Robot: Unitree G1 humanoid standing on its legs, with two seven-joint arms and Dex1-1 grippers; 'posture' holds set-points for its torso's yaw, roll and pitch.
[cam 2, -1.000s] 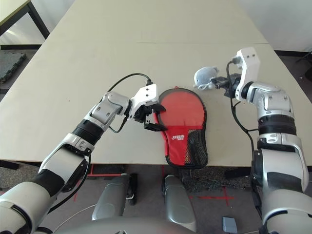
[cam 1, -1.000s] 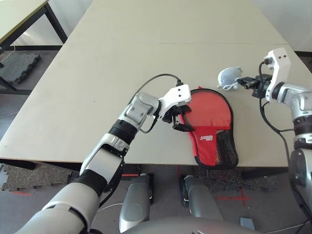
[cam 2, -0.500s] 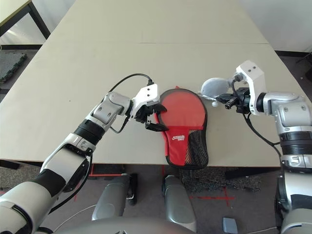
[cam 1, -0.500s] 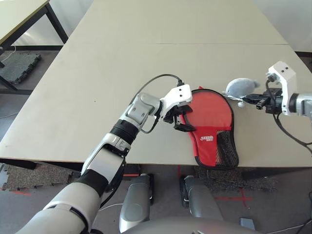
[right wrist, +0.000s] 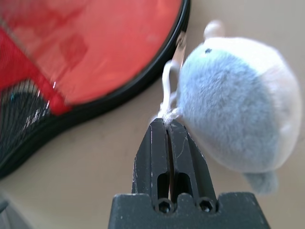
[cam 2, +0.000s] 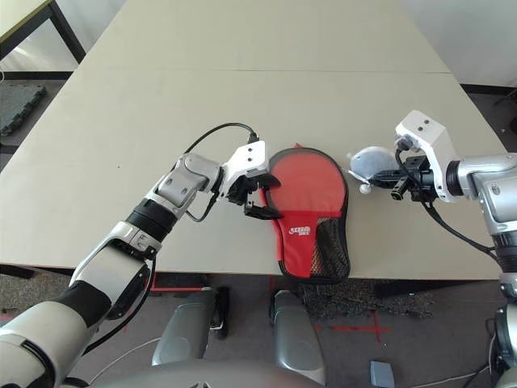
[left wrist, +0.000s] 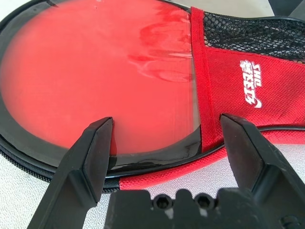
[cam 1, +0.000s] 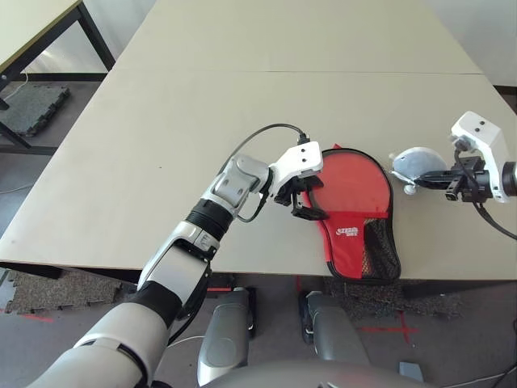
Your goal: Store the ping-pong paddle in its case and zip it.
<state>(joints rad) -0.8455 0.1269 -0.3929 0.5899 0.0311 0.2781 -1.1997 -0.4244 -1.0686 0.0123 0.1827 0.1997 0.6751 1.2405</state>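
Case: red paddle-shaped case (cam 1: 347, 255) w/ black trim, flat on the tabletop (cam 1: 178, 153), near its front edge.
Logo: white logo (left wrist: 251, 83) on the case's red fabric, approx. two rows, one in Latin caps, the other in Chinese-style characters; full wording can't be read. L wrist view gives it close up, turned sideways.
Paddle: round red blade of the paddle (left wrist: 95, 71) in the case, under a clear window; handle can't be made out.
L claw: L claw (cam 1: 310, 199) open, its two black fingers apart at the case's left edge.
R claw: R claw (right wrist: 167, 121) closed on a white cord (right wrist: 165, 90), to the right of the case. R wrist view gives the grip close up.
Plush: grey-white plush (right wrist: 233, 105) on the cord, just right of the case, partly hidden behind R claw in the eye views.
Mesh: black mesh (cam 1: 380, 249) on the case's lower right; contents unclear.
R forearm: cut off in L eye view.
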